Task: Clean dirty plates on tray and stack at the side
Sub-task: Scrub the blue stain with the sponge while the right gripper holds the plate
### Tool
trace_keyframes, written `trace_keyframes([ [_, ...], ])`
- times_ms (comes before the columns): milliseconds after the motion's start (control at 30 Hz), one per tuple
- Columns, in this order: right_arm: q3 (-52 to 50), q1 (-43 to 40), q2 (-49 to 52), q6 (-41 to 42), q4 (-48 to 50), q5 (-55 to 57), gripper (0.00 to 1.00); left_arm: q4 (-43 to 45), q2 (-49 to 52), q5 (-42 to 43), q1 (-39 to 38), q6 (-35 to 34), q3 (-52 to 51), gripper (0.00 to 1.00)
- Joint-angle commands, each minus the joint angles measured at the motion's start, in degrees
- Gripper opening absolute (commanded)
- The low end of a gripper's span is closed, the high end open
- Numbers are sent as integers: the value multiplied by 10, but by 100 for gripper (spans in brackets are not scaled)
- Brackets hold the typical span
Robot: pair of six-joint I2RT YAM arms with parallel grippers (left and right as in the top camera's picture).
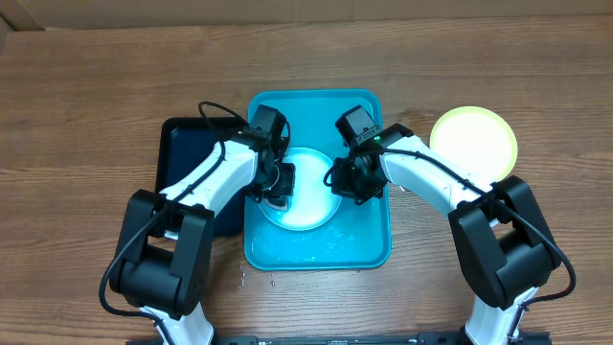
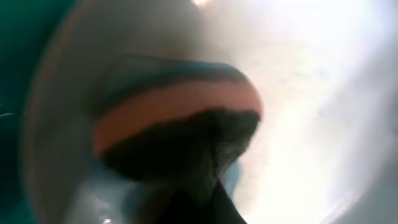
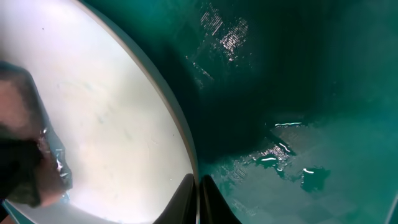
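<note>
Looks to be mid-scrub on the pale round plastic plate with a light-blue rim point(image 1: 311, 196), lying flat in the middle of the large turquoise rectangular plastic tray point(image 1: 316, 257). Shows the left gripper point(image 1: 275, 184) pinching a blurred orange-and-blue banded scrubbing pad point(image 2: 180, 106) against the plate's face, toward the tray's left wall. Shows the right gripper point(image 1: 347, 182) pressed together at the plate's rim, toward the tray's right wall; cannot tell whether nipping that rim or only bracing it. Calls next, probably, for finishing the wipe, then lifting the wet plate over the tray's right rim onto the lime-green round plate point(image 1: 473, 144) on the wooden worktop point(image 1: 96, 96), just right of the tray. Counts two plates in view, two trays including a smaller black tray point(image 1: 187, 158) just left of the turquoise one, two arms, one pad; cannot tell of any third plate.
</note>
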Motion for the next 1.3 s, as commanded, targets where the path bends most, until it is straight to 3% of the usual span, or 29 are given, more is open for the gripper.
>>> trace_keyframes([
  [0, -4, 3, -1, 1, 6, -2, 4, 24, 30, 163, -10, 17, -6, 4],
  [100, -4, 3, -1, 1, 6, -2, 4, 20, 30, 201, 0, 17, 24, 4],
  [300, -4, 3, -1, 1, 1, -2, 4, -79, 13, 207, 23, 35, 151, 4],
  [500, -6, 3, -1, 1, 4, -2, 4, -158, -16, 133, 20, 45, 239, 4],
  [700, -8, 3, -1, 1, 5, -2, 4, -193, -12, 23, 10, 40, 226, 5],
  [867, -8, 3, -1, 1, 7, -2, 4, -165, 4, -36, 4, 25, 163, 4],
  [1267, -8, 3, -1, 1, 7, 3, 4, -66, 67, -38, 4, 14, 60, 6],
])
